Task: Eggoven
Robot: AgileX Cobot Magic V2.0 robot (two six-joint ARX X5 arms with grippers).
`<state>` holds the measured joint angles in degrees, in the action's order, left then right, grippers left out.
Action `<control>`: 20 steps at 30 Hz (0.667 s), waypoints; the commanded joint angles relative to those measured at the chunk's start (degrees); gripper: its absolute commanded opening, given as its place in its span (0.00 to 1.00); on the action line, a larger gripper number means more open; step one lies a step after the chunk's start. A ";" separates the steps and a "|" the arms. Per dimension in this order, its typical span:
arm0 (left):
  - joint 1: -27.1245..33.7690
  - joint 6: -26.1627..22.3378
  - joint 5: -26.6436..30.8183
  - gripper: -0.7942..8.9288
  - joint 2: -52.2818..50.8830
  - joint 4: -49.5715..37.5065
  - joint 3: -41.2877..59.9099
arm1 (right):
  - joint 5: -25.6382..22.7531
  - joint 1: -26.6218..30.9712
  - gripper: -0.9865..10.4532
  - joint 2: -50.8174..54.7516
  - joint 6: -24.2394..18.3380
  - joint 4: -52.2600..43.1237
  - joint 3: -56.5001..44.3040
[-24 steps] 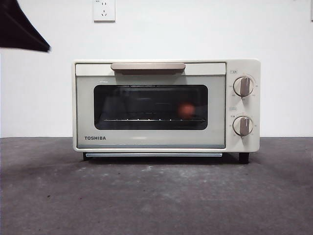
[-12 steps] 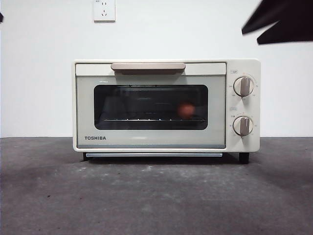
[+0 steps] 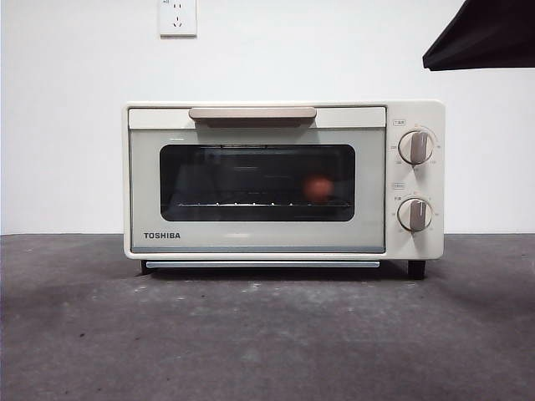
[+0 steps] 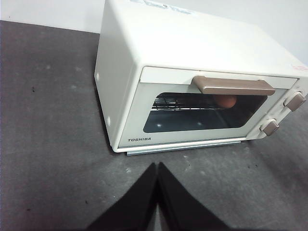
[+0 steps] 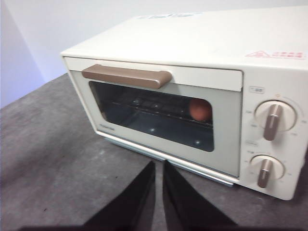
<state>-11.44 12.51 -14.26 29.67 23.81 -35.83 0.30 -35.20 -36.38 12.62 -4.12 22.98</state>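
**Egg inside closed oven**

Since a moment ago, the dark arm at the front view's upper right has closed its fingers. Right gripper (image 5: 159,192) and left gripper (image 4: 158,192) hover before the oven (image 3: 284,180), fingers closed, empty. Egg (image 3: 318,188) rests on the rack behind the glass, toward the knobs (image 3: 415,147).

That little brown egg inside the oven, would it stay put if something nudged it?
Probably not: the egg looks smooth and rounded, resting on a wire rack, so it would likely roll. It probably cracks easily, too. The closed door should contain it.
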 commanded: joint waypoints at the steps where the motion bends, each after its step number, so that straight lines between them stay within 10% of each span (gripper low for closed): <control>1: -0.15 -1.05 0.17 0.09 0.24 -0.74 -0.85 | -0.37 -0.39 0.09 -0.20 -0.70 -0.57 -0.11; 16: -0.15 -1.16 0.15 0.09 0.24 -0.74 -0.85 | -0.35 -0.39 0.09 -0.20 -0.70 -0.57 -0.11; 20: 0.72 -12.85 0.37 0.09 -1.31 -1.31 -0.83 | -0.33 -0.39 0.09 -0.20 -0.70 -0.57 -0.11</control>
<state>-10.96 7.03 -14.17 28.82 23.64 -35.83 0.01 -35.20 -36.38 12.36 -4.12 22.98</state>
